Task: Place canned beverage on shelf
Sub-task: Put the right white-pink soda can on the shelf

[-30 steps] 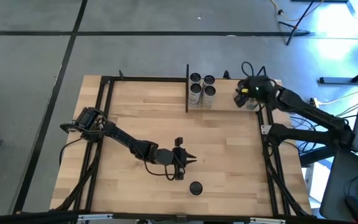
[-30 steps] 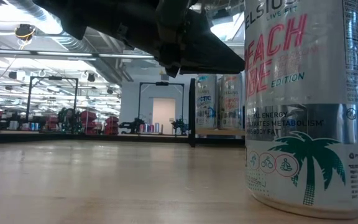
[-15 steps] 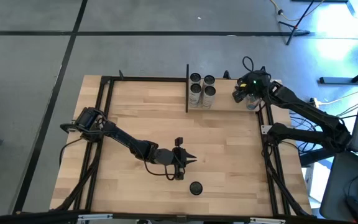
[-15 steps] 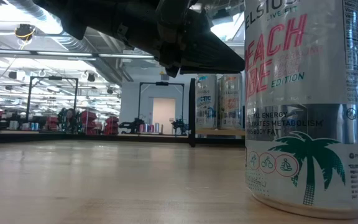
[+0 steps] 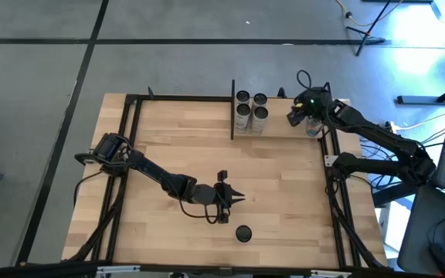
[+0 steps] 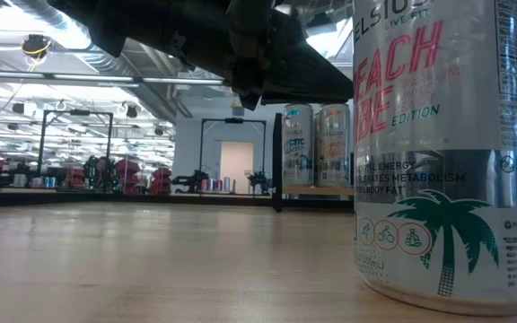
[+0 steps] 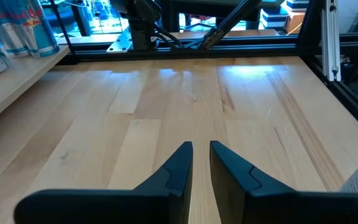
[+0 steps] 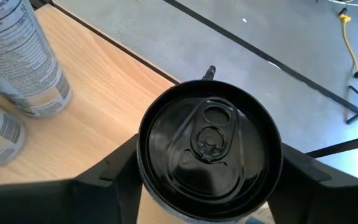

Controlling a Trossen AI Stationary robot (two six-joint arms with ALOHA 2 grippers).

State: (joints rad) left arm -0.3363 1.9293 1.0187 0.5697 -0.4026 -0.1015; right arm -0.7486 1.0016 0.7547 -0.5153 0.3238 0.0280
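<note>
The left hand [image 5: 234, 198] waits low over the middle of the worktop [image 5: 176, 154], at about seven o'clock from the centre, with its fingers [image 7: 178, 168] drawn almost together on nothing; the left wrist view shows only bare wood between and beyond them. A spare can [image 5: 243, 233] stands upright just past it toward six o'clock, near the front edge (it fills the right side of the low view), untouched.

Further right, the shelf [image 5: 280, 133] runs along the far edge of the worktop at roughly one o'clock. Four cans [image 5: 251, 110] already stand on it in a tight square beside its black post [image 5: 232, 108].

At the right end of the shelf, toward two o'clock, is the right hand [image 5: 301, 116]. It is opening around the carried can [image 8: 209, 149]: the right wrist view looks straight down on the black lid, with a dark finger at each side of the rim. The can's long axis is vertical, lid up, so it only needs lowering, not turning. Whether its base touches the plank I cannot tell.

The relation that matters is this: the free stretch of shelf lies between the carried can and the group of four, the group sitting toward nine o'clock of the hand, near but apart. The right arm is the nearer one by far, and my judgement is that it should finish the placing.
</note>
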